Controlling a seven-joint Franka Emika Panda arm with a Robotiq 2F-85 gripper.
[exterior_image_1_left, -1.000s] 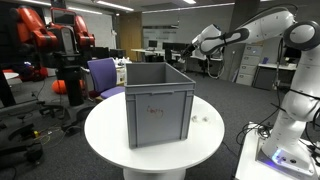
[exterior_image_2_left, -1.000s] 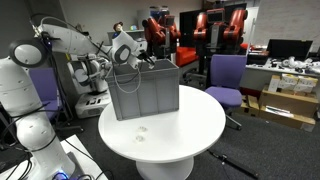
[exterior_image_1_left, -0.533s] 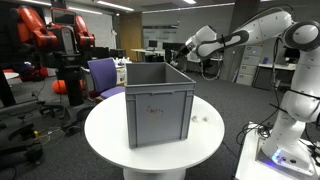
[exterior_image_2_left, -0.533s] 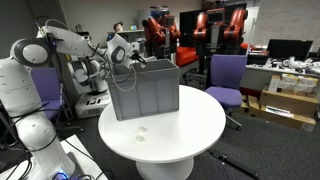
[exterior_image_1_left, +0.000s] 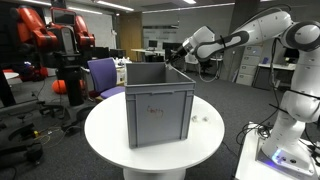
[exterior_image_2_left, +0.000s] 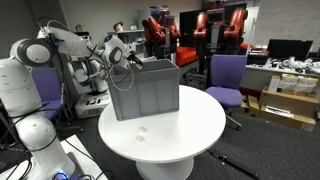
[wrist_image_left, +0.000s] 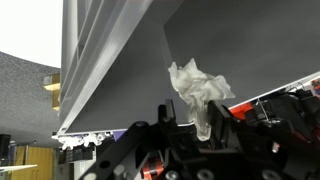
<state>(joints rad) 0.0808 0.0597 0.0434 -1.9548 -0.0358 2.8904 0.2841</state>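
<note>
The hand (wrist_image_left: 205, 122) pinched a crumpled white wad (wrist_image_left: 200, 85) by its lower end beside the crate's (exterior_image_1_left: 158, 105) rim, back from the table's (exterior_image_1_left: 105, 140) near edge; so slight a grip might have dropped it outside, or bumped the wall.

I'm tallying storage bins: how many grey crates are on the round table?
1. The grey crate stands on the white round table, the gripper near its rim, letting go of a white crumpled wad. None looks hidden.

Round white table (exterior_image_1_left: 105, 142), purple chair (exterior_image_1_left: 103, 75) near it, red robots (exterior_image_1_left: 45, 30) beyond
</note>
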